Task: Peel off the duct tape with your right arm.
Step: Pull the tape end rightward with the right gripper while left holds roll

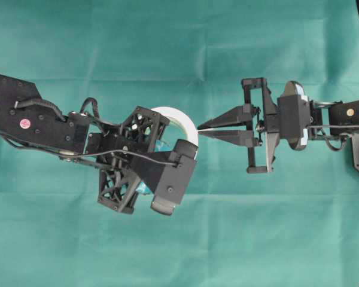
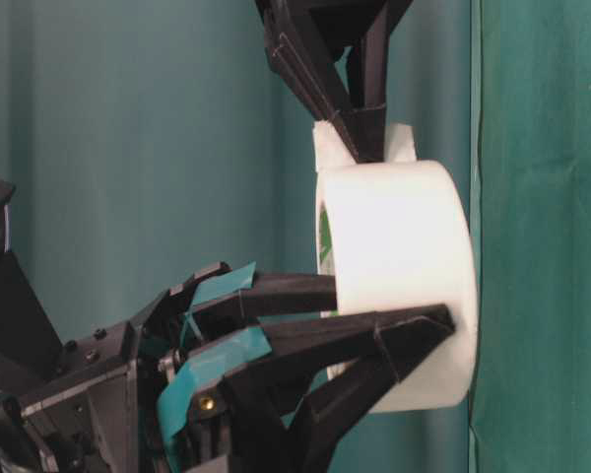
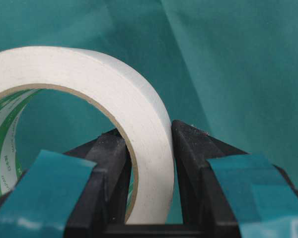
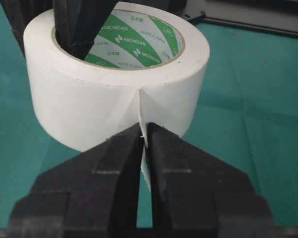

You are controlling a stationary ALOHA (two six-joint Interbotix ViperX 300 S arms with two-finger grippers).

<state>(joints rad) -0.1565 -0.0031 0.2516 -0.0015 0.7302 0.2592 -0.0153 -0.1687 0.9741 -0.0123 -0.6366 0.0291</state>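
The duct tape (image 4: 114, 94) roll is clamped by the left hand (image 3: 149, 163), its tab pinched by the right hand (image 4: 144, 144)

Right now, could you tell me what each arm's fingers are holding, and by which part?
Left fingers clamp the white roll of wide tape through its wall, one inside the core. Right fingers pinch its loose tab end.

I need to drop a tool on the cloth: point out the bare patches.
Bare green cloth runs along the whole near edge below both arms, and along the far edge. Crowded: the middle, where the left gripper holds the tape roll and the right gripper pinches its tab.
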